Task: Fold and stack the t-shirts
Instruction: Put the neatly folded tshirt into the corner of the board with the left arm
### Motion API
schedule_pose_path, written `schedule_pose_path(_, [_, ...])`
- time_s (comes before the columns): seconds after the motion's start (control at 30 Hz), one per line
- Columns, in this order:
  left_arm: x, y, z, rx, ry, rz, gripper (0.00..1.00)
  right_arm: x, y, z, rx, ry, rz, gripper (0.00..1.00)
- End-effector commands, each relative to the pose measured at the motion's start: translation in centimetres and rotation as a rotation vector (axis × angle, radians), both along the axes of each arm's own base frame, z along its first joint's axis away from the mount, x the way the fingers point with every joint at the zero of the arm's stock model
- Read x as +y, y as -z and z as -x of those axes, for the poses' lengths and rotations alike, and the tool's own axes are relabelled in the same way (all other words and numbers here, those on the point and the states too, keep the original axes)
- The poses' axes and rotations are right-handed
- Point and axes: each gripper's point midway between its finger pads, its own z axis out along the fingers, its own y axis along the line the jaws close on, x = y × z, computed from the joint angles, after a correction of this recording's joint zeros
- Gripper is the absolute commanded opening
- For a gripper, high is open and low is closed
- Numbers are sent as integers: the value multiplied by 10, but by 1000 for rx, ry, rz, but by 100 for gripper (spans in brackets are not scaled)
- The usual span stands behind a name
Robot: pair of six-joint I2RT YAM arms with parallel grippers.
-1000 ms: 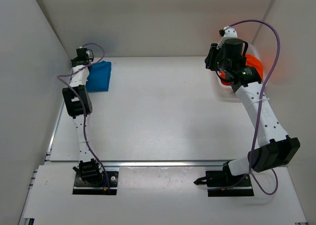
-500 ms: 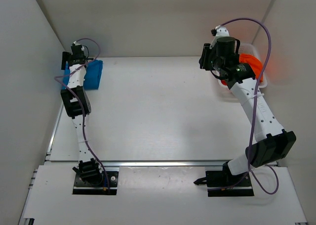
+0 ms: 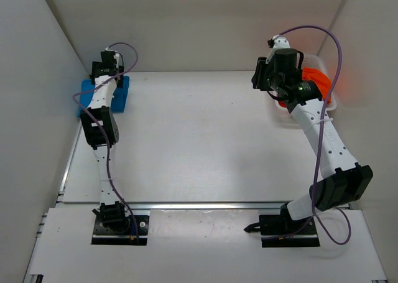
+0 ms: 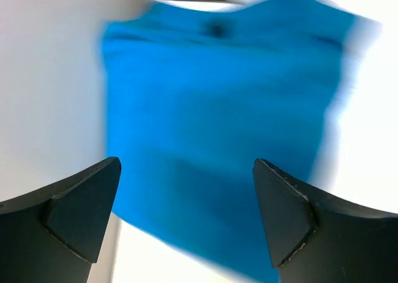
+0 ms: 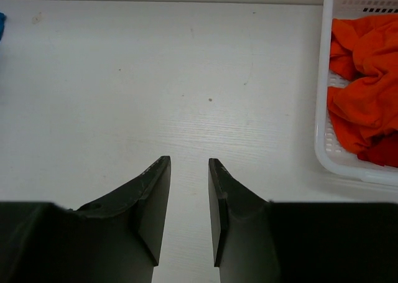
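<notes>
Progress: about one of three. Folded bright blue cloth t-shirt (image 4: 217,109) lies far left on white worktop (image 3: 199,140), left tool (image 4: 186,171) wide and empty above it. Crumpled orange cloth t-shirt (image 5: 364,90) and deep red cloth t-shirt (image 5: 382,153) sit unfolded in white plastic lattice basket (image 5: 323,109), far right. Right tool (image 5: 189,165) narrow, empty.

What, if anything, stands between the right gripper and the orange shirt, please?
Only the side wall of the basket. The right gripper hangs over the table beside the basket, and the orange shirt lies inside it. The basket is open on top, so nothing visible blocks a reach from above.
</notes>
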Motion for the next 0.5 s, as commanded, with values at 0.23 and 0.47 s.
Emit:
schedule_pose_path(0.23, [-211, -53, 94, 85, 462, 288, 99, -36, 27, 33, 77, 48, 53, 30])
schedule_pose_path(0.47, [-88, -23, 88, 32, 57, 363, 95, -16, 46, 37, 81, -64, 13, 30])
